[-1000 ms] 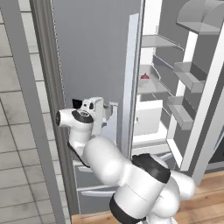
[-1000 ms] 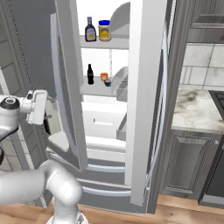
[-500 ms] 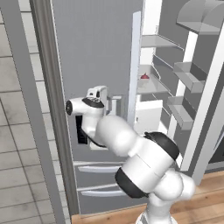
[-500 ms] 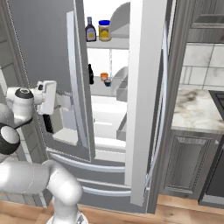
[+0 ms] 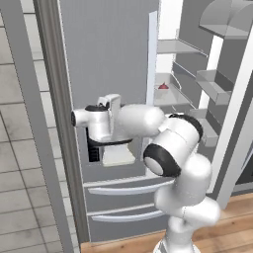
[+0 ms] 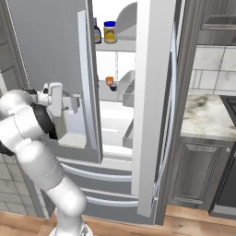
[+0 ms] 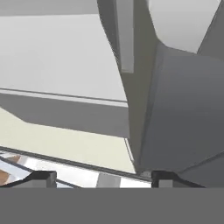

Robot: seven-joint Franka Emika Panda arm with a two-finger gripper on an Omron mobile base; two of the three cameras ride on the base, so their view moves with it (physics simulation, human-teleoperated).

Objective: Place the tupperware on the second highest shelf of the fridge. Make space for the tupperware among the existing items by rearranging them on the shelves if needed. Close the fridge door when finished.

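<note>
Closing: the robot appears to be swinging the fridge door (image 6: 46,46) shut.
Gripper: the gripper (image 7: 103,177), at lower centre of the hand view, shows two tips well apart with nothing between.
Door: fills the upper left of both base views.
Shelves: yellow jar (image 6: 109,32) stands upper centre, orange pot (image 6: 109,80) below.
Advice: press flat near the door's free edge, steadily.

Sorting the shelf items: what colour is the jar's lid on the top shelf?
Dark blue, on the yellow jar; right base view shows it best.
</note>
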